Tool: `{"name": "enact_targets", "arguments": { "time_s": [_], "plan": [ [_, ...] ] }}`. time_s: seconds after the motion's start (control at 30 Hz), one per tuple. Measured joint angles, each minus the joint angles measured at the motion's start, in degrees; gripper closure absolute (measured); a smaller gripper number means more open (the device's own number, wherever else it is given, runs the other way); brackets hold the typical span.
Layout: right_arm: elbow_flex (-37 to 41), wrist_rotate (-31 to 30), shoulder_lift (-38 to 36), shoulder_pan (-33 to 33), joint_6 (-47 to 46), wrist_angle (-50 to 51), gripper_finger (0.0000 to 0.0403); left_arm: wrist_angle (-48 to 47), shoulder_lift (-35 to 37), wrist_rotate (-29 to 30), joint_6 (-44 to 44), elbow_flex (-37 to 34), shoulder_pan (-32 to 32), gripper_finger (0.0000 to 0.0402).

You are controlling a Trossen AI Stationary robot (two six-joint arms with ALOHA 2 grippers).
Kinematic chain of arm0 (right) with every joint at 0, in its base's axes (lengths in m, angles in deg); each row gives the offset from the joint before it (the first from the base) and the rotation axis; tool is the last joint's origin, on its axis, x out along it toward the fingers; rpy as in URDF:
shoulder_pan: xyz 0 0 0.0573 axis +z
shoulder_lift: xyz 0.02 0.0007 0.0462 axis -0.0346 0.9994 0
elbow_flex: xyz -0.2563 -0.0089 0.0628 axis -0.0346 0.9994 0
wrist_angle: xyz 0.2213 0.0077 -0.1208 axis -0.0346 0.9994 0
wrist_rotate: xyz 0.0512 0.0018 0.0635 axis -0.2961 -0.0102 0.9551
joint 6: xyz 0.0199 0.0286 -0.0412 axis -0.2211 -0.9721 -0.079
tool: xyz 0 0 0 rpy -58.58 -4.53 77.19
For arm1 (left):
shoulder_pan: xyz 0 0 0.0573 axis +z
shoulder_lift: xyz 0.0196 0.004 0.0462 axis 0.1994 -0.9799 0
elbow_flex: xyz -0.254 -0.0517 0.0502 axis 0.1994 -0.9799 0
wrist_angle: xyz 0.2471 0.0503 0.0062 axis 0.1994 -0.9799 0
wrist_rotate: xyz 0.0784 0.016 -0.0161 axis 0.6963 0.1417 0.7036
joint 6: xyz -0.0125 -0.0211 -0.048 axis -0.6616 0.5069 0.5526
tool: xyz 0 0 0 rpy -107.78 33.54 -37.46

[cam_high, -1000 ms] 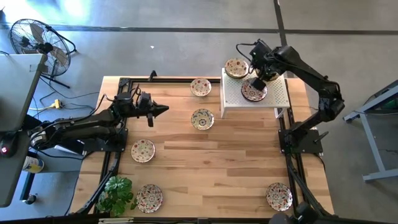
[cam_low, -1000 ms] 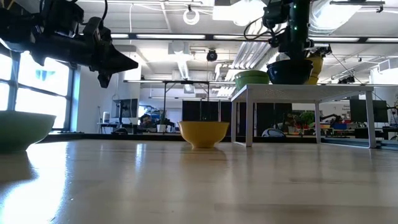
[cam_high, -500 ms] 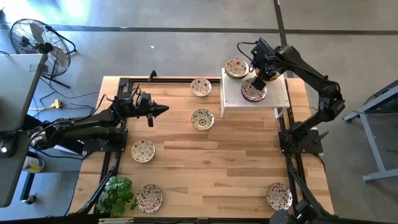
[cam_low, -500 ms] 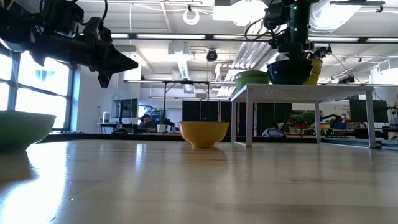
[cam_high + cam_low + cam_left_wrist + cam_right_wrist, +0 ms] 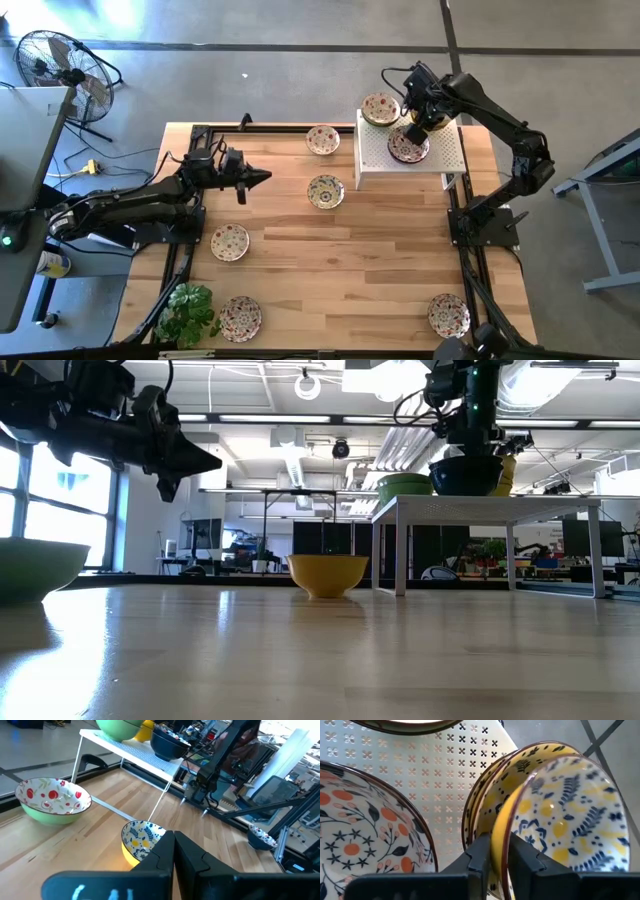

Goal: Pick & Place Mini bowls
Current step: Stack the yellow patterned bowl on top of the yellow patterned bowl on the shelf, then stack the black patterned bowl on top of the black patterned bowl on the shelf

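My right gripper (image 5: 415, 126) hangs over the white perforated stand (image 5: 445, 150) at the table's far right, shut on a yellow mini bowl (image 5: 560, 810) with blue leaves inside. A bowl with orange flowers (image 5: 407, 149) and another (image 5: 380, 108) also sit on the stand. Further mini bowls rest on the table (image 5: 325, 191) (image 5: 322, 139) (image 5: 229, 241). My left gripper (image 5: 262, 177) is shut on nothing and held level above the table's left side. My right gripper has the yellow bowl's rim (image 5: 499, 827) between its two fingers, one on the yellow outer wall (image 5: 481, 852) and one inside the bowl (image 5: 521, 855). The fingers come slanting down from above. The bowl stands tilted, nested in a like bowl (image 5: 479, 795) on the stand.
Two more bowls lie near the table's front edge (image 5: 240, 317) (image 5: 448, 314). A potted plant (image 5: 188, 310) stands at the front left corner. Black frame rails run along the left and right table edges. Bare wood lies in the middle and front of the table.
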Motion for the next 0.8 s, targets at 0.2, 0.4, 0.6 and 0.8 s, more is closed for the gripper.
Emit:
{"name": "enact_targets", "arguments": {
  "time_s": [0.2, 0.4, 0.6, 0.8],
  "plan": [
    [-0.1, 0.2, 0.0, 0.2, -0.2, -0.1, 0.0307, 0.0, 0.0, -0.3, 0.1, 0.0, 0.0, 0.0401],
    [-0.1, 1.1, -0.7, 0.2, -0.7, -0.1, 0.026, 0.0, 0.0, -0.3, 0.1, 0.0, 0.0, 0.0401],
    [-0.1, 1.5, -3.7, 0.2, -1.9, -1.0, 0.0232, 0.0, 0.0, -0.3, 0.1, 0.0, 0.0, 0.0401],
    [-0.1, 4.8, -5.8, 0.2, -3.2, -1.3, 0.0232, 0.0, 0.0, -0.3, 0.1, 0.0, 0.0, 0.0401]
  ]
}}
